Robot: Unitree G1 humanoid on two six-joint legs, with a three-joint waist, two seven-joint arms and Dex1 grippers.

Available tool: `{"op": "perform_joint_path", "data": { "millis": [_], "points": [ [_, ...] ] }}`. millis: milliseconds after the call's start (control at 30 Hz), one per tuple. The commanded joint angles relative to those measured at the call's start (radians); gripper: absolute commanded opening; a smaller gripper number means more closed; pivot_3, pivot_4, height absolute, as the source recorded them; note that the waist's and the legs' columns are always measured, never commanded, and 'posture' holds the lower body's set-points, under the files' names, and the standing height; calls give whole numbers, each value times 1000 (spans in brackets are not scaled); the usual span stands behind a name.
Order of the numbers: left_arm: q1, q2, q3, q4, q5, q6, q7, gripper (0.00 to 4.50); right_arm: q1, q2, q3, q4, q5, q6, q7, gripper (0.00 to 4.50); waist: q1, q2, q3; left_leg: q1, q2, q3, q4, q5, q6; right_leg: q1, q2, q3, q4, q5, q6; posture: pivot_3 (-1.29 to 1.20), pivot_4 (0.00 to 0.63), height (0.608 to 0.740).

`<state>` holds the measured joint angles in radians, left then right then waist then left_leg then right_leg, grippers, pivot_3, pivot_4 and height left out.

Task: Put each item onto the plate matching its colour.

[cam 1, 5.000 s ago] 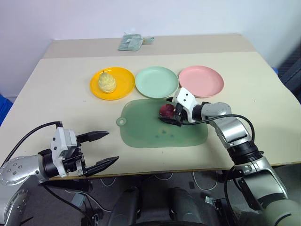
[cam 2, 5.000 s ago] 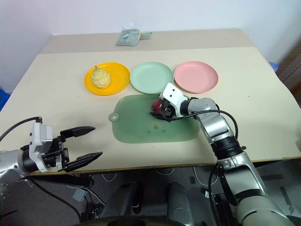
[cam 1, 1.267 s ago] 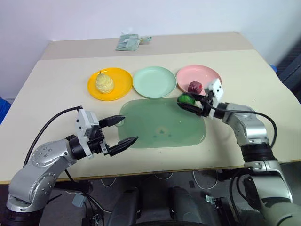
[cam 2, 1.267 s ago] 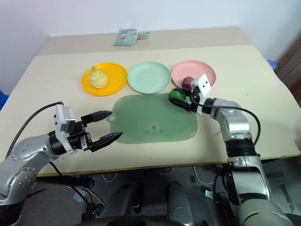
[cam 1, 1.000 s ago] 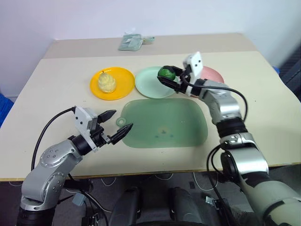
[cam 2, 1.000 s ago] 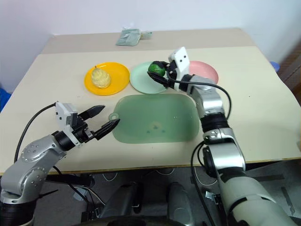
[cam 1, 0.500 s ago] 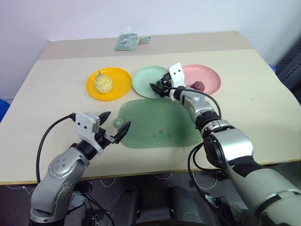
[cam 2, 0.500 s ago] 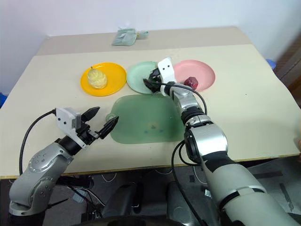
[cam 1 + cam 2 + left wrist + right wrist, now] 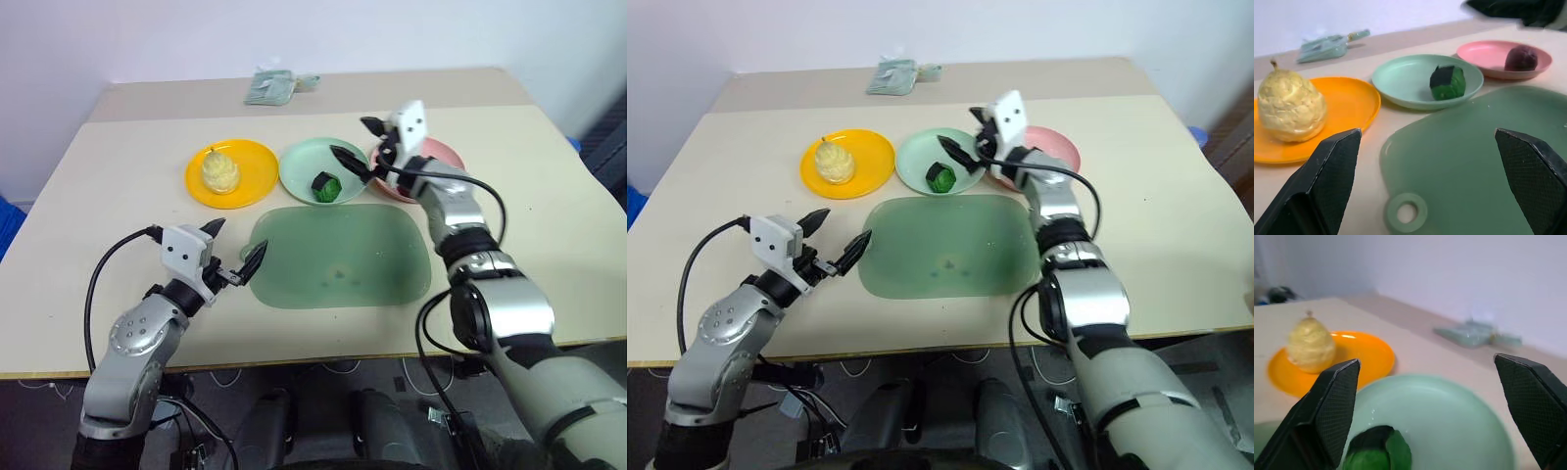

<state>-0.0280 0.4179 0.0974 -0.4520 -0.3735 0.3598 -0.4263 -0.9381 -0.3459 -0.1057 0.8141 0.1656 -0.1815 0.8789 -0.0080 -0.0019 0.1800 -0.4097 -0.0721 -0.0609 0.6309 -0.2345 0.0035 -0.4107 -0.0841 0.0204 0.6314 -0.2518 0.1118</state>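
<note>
The pale yellow pear [image 9: 220, 171] stands on the orange-yellow plate [image 9: 257, 168]. Resting on the mint green plate [image 9: 304, 166] is the dark green ball [image 9: 324, 183]. My right gripper [image 9: 355, 140] hovers open just above and to the right of that ball, empty. In the left wrist view the dark red ball [image 9: 1521, 58] lies on the pink plate [image 9: 1484, 51]; my right arm covers part of that plate [image 9: 448, 155] from the head camera. My left gripper [image 9: 238, 245] is open and empty at the mat's left side.
A large translucent green mat [image 9: 338, 257] with a ring tab lies in front of the plates. A folded pale green packet [image 9: 272, 88] sits at the table's far edge. Bare tabletop stretches along both sides.
My right gripper opened and let the green ball go onto the mint green plate, then drew back up and to the right. The left gripper edged slightly forward.
</note>
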Motion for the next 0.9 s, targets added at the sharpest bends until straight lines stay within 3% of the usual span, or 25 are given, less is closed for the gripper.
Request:
{"op": "perform_joint_path", "data": {
  "millis": [33,233,433,667,900],
  "points": [
    [-63,52,51,58,-41,-52,-103,4500,260,-151,-22,-488,90,206,81,4464,19,0,0,0,0,-1,0,0,0,1,0,-1,-1,0,0,0,150,740],
    [-82,118,69,111,-72,-97,-244,4500,647,-315,-150,-932,215,475,37,4464,-2,2,0,1,1,3,1,-1,1,0,-3,2,0,0,0,0,150,740],
    [-7,140,106,59,-117,-77,-280,4500,930,-370,-323,-1120,269,567,-17,4464,1,2,0,1,1,2,0,-1,2,1,-4,2,-2,0,0,0,150,740],
    [46,156,109,4,-145,-39,-289,4500,1018,-373,-393,-1160,297,586,-48,4464,3,1,0,2,1,2,2,-1,2,3,-4,2,-2,-2,-3,0,150,740],
    [84,169,108,-44,-170,3,-290,4500,1007,-393,-393,-1117,298,575,-45,4464,17,1,0,2,1,3,2,-1,2,3,-4,2,-2,-2,-3,0,150,740]
  ]
}}
